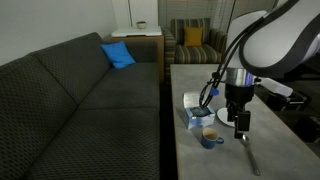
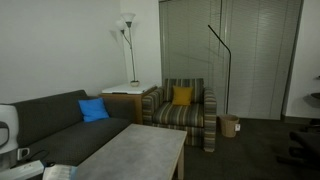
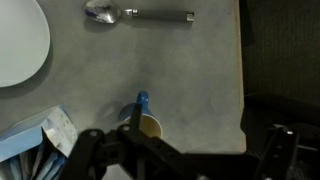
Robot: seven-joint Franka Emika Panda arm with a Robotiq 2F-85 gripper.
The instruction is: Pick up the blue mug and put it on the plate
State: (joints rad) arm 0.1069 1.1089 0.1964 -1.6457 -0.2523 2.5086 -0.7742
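Observation:
The blue mug (image 1: 210, 137) stands upright on the grey table, its tan inside showing. In the wrist view the mug (image 3: 146, 122) sits low and left of centre with its handle pointing up. The white plate (image 1: 222, 114) lies just behind the mug; in the wrist view only part of the plate (image 3: 15, 40) shows at the top left. My gripper (image 1: 241, 126) hangs above the table beside the mug. In the wrist view the gripper (image 3: 190, 152) is open and empty, and the mug is near one finger, not between the two.
A white-and-blue box (image 1: 194, 112) lies next to the mug and also shows in the wrist view (image 3: 35, 140). A metal spoon (image 3: 140, 14) lies on the table (image 1: 200, 160). A dark sofa (image 1: 80, 100) runs along the table. The table edge (image 3: 243, 90) is close by.

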